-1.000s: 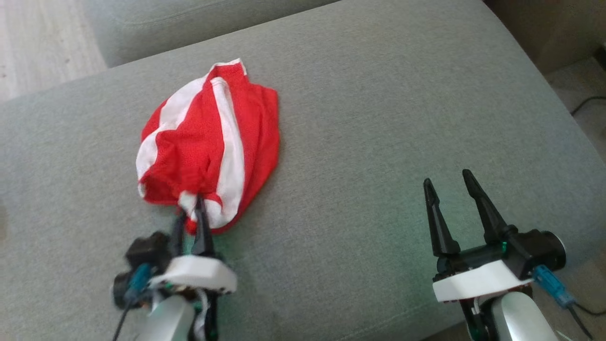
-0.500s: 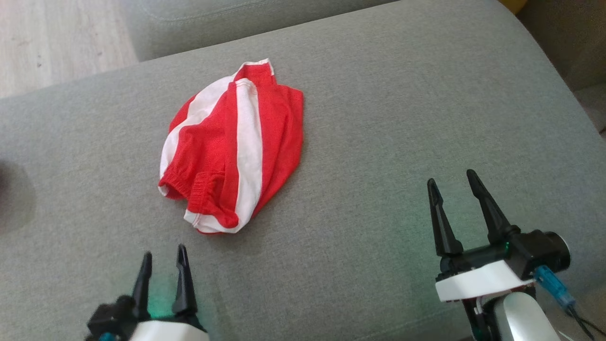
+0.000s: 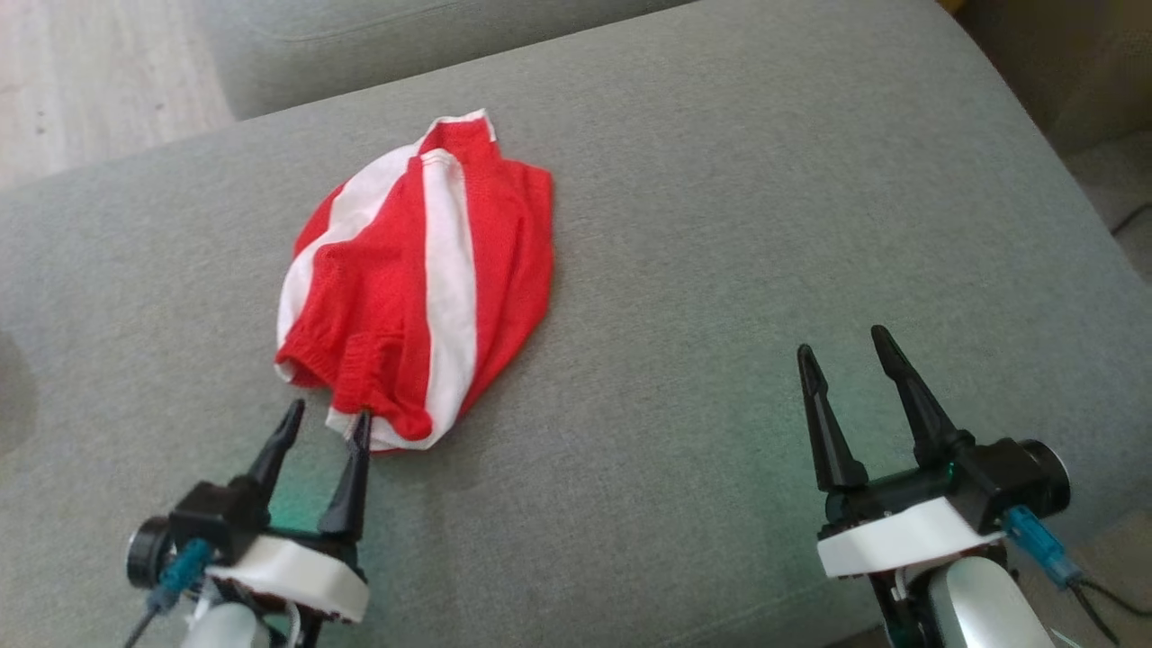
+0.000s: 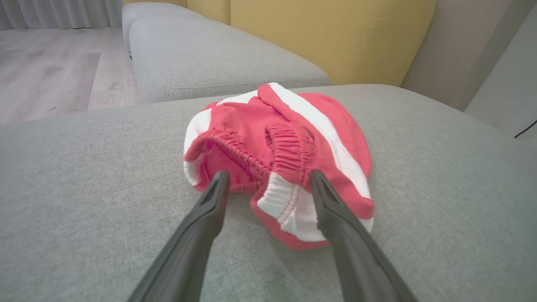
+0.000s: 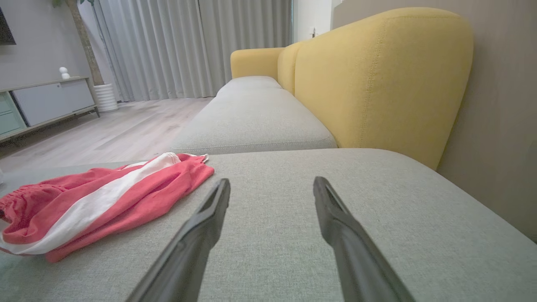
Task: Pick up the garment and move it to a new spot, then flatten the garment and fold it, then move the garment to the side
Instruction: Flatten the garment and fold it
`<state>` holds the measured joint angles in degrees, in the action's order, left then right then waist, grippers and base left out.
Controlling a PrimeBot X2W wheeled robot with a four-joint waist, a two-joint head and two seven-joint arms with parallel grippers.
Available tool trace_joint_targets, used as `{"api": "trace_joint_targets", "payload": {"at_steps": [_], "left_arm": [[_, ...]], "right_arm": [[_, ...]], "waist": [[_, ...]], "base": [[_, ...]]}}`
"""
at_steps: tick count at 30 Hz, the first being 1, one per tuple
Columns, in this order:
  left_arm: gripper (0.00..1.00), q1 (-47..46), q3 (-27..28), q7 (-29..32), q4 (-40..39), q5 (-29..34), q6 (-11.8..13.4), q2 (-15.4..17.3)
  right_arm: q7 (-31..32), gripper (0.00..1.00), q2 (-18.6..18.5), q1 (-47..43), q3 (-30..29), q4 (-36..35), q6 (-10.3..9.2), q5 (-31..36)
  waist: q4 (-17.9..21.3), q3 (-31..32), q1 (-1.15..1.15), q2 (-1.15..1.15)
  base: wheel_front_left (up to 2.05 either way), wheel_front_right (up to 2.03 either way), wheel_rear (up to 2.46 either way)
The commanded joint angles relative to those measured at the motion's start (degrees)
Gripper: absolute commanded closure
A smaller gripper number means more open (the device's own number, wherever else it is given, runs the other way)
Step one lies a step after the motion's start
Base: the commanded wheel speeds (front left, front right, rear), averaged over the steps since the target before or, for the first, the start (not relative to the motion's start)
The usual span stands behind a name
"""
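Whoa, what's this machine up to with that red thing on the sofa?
A two-armed robot is working on a pair of red-and-white shorts that lie crumpled on a grey sofa cushion. Its left gripper is open, fingertips right at the elastic waistband end of the shorts, gripping nothing. The right gripper is open too, over bare cushion well off to the side. The shorts are not flattened or folded yet.

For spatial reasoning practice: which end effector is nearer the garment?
The left end effector, its fingertips at the garment's waistband edge; the right end effector stands apart.
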<state>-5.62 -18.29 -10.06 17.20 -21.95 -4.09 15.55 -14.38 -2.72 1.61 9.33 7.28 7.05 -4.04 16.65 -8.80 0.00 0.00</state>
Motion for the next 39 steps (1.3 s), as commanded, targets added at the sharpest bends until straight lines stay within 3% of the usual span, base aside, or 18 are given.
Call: {"api": "trace_joint_targets", "payload": {"at_steps": [1,7,8,9,11,16,22,25,29,34,36,37,39], "left_arm": [[0.00,-2.7,2.3,0.5,-0.4,-0.5,-0.3,1.6],[0.00,-3.3,1.0,2.0,0.6,-1.9,-1.6,2.1],[0.27,-3.3,0.7,2.2,0.6,-2.2,-1.8,2.1],[0.64,-3.3,0.3,2.5,0.6,-2.4,-2.0,2.1],[1.00,-3.5,-0.5,3.0,0.5,-3.0,-2.3,2.1],[1.00,-2.7,-1.7,3.4,-1.8,-2.7,-2.0,2.5],[1.00,5.3,-0.7,7.6,-13.2,-5.4,1.1,3.5],[1.00,11.4,1.9,11.1,-20.3,-7.7,4.8,4.7],[1.00,19.2,6.8,15.2,-24.7,-10.2,12.4,5.0],[1.00,21.8,6.5,18.1,-22.6,-12.4,14.8,2.9],[0.38,21.7,6.7,18.1,-21.1,-12.9,15.4,2.2],[0.00,21.8,7.2,18.0,-20.4,-12.6,16.2,2.2],[0.00,22.0,8.4,18.2,-20.1,-12.3,18.0,2.5]], "right_arm": [[-0.6,0.00,-0.2,1.1,1.3,-1.6,0.44,-0.4],[-0.6,0.00,-0.2,1.1,0.8,-1.7,0.44,-0.7],[-0.6,0.00,-0.2,1.1,0.7,-1.7,0.44,-0.7],[-0.6,0.00,-0.2,1.1,0.6,-1.7,0.44,-0.7],[-0.6,0.00,-0.2,1.0,0.5,-1.7,0.44,-0.7],[-0.6,0.00,-0.2,0.6,0.3,-1.8,0.44,-0.7],[-0.6,0.00,-0.2,-0.7,-0.7,-1.8,0.44,-0.6],[-0.6,0.00,-0.2,-1.2,-0.6,-1.9,0.44,-0.6],[-0.6,0.00,-0.2,-1.1,-0.6,-2.0,0.44,-0.9],[-0.6,0.00,-0.2,-1.0,0.6,-1.6,0.44,-0.7],[-0.6,0.00,-0.2,-0.8,0.8,-1.5,0.44,-0.7],[-0.6,0.00,-0.2,-0.6,0.9,-1.6,0.44,-0.7],[-0.6,0.00,-0.2,-0.4,0.7,-1.7,0.44,-0.7]], "waist": [[0.8,-0.3,0.00,0.00],[1.8,-0.5,0.00,0.00],[1.9,-0.5,0.00,0.00],[1.9,-0.5,0.00,0.00],[1.8,-0.4,0.00,0.00],[1.0,0.2,0.00,0.00],[-1.0,1.5,0.00,0.00],[-2.3,1.9,0.00,0.00],[-3.8,2.2,0.00,0.00],[-5.4,2.3,0.00,0.00],[-5.5,2.3,0.00,0.00],[-5.5,2.3,0.00,0.00],[-5.4,2.1,0.00,0.00]], "base": [[0.00,0.00,0.00],[0.00,0.00,0.00],[0.00,0.00,0.00],[0.00,0.00,0.00],[0.00,0.00,0.00],[0.00,0.00,0.00],[0.00,0.00,0.00],[0.00,0.00,0.00],[0.00,0.00,0.00],[0.00,0.00,0.00],[0.00,0.00,0.00],[0.00,0.00,0.00],[0.00,0.00,0.00]]}}
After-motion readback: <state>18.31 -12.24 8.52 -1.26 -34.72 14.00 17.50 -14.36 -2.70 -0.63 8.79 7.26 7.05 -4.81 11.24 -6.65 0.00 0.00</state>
